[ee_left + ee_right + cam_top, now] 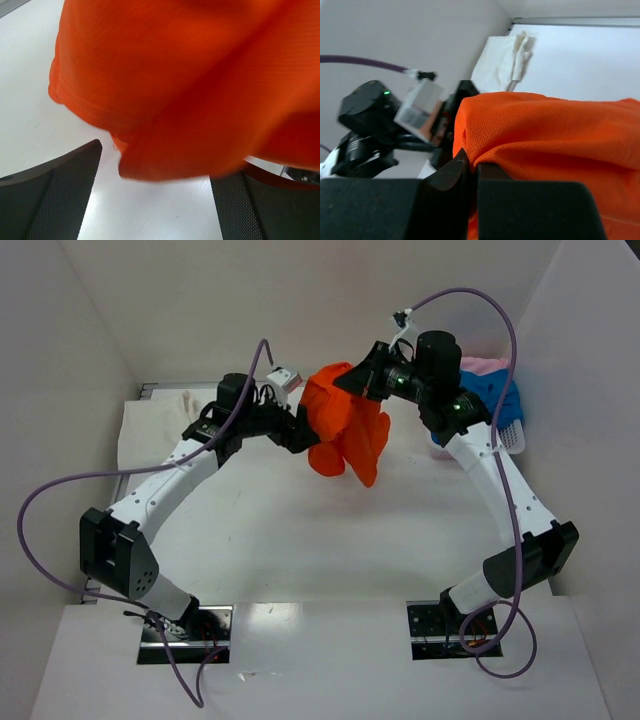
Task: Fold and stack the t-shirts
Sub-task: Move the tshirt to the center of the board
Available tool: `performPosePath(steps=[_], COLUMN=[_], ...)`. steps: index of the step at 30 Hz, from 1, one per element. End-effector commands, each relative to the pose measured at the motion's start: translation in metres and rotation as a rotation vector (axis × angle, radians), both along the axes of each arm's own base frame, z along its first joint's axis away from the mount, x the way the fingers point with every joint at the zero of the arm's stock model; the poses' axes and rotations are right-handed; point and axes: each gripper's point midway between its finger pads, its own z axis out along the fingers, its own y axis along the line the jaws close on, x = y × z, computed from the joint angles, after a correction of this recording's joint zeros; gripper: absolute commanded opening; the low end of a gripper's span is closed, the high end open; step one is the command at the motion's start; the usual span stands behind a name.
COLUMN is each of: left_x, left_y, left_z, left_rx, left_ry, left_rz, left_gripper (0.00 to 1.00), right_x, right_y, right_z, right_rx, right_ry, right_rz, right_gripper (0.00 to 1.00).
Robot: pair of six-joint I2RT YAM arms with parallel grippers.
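Top external view: I see the cream t-shirt (165,418) far left on the table (300,540). My left gripper (305,435), jaws gaping, flanks the hanging orange t-shirt (345,435). My right gripper (355,380), jaws clamped, pinches its top. The blue t-shirt (497,400) lies far right.

Seen from my wrists and from above: no lettering, label, brand, number or sign can be read anywhere, not even on the bright orange mesh-knit cloth t-shirt (345,430).
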Motion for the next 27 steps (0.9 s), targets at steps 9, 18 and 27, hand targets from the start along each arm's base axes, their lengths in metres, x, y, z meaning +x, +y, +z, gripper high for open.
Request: performPosePath(steps=[9, 18, 27], left_x=[0.024, 0.001, -0.014], left_y=[-0.001, 0.05, 0.109], left_z=[0.015, 0.079, 0.164], left_rx=[-0.01, 0.004, -0.021], left_ry=[-0.149, -0.28, -0.42], left_rz=[0.041, 0.264, 0.507], left_gripper=[0.42, 0.0, 0.0], right_x=[-0.013, 0.009, 0.024], right_y=[-0.005, -0.048, -0.062], right_z=[0.019, -0.004, 0.006], right_rx=[-0.063, -0.107, -0.101], right_ry=[-0.084, -0.046, -0.099], right_rz=[0.012, -0.156, -0.245], right_gripper=[0.05, 0.13, 0.09])
